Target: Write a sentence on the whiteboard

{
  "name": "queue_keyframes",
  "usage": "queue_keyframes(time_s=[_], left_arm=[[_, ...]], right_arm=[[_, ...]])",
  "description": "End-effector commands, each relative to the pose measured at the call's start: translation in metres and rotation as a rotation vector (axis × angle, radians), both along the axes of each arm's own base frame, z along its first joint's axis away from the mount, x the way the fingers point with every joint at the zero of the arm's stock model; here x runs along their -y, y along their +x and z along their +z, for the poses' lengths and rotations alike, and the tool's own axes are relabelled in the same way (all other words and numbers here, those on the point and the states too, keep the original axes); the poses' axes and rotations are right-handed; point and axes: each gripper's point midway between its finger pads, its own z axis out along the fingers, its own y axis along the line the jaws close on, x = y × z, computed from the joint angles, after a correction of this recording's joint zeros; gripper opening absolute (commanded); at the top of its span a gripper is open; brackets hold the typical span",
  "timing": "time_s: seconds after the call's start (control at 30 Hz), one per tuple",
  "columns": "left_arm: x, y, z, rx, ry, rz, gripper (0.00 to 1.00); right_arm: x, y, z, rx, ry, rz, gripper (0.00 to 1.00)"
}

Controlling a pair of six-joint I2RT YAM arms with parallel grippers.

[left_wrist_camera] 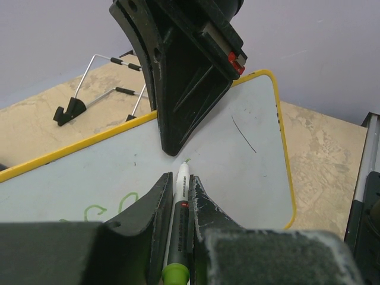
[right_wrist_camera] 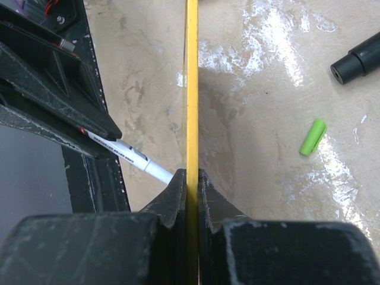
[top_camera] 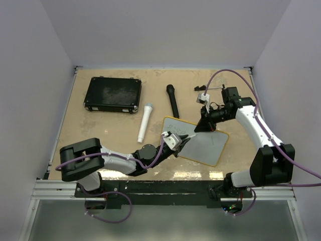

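Whiteboard, lower right of centre on the counter: light, stiff, slick-faced, likely best held at its yellow rim, where the right hand is clamped; the left hand is clamped on a marker touching it.

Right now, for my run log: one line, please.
left gripper shut on marker | right gripper shut on whiteboard rim | sentence barely begun

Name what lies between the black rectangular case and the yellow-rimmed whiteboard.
A slim white cylinder with a grey tip lies on that stretch, shown in the top external view.
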Motion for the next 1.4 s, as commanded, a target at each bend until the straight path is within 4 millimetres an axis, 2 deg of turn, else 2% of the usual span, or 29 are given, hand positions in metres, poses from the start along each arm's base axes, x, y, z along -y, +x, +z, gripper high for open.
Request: queue_keyframes(time_s=[0.0, 0.3, 0.7, 1.07, 1.27, 1.37], left_arm=[[-0.015, 0.006, 0.014, 0.018, -0.041, 0.055, 0.0], [-0.019, -0.001, 0.002, -0.008, -0.006, 0.028, 0.0], [-0.005, -0.009, -0.006, -0.05, 0.005, -0.039, 0.0], [0.011, -0.006, 0.004, -0.021, -0.006, -0.058, 0.0], [0.01, -0.01, 0.012, -0.002, -0.024, -0.075, 0.0], [0.006, -0.018, 0.024, 0.016, -0.06, -0.11, 0.0]], right_arm=[[-0.005, 0.002, 0.011, 0.086, 0.045, 0.036, 0.0], [-0.004, 0.003, 0.011, 0.085, 0.045, 0.035, 0.0], [-0.004, 0.003, 0.012, 0.089, 0.045, 0.037, 0.0], [-0.005, 0.002, 0.013, 0.092, 0.045, 0.038, 0.0], [-0.004, 0.002, 0.013, 0.092, 0.045, 0.037, 0.0], [-0.004, 0.002, 0.013, 0.092, 0.045, 0.037, 0.0]])
